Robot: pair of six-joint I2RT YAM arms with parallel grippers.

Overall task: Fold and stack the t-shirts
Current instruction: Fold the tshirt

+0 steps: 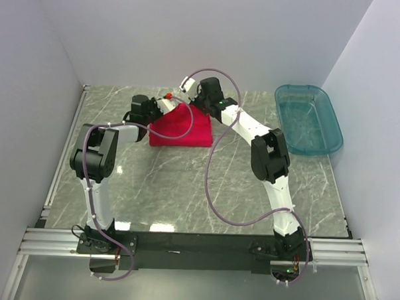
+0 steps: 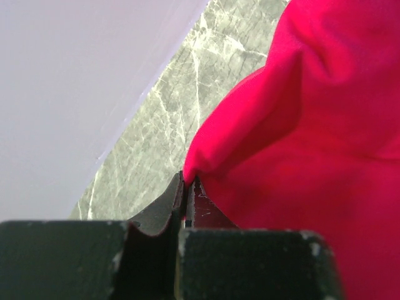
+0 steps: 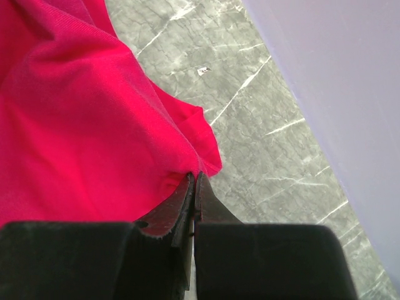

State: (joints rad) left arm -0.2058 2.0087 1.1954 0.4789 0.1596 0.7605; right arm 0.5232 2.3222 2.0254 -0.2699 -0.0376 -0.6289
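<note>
Your left claw (image 2: 187, 182) and right claw (image 3: 195, 178) are each clamped on an edge of the red t-shirt (image 1: 182, 130), raised over the far worktop (image 1: 185, 189). The pinches seem thin; a quick pull may slip the cloth free.

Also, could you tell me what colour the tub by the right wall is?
The tub is see-through teal, best seen from the top external view.
</note>
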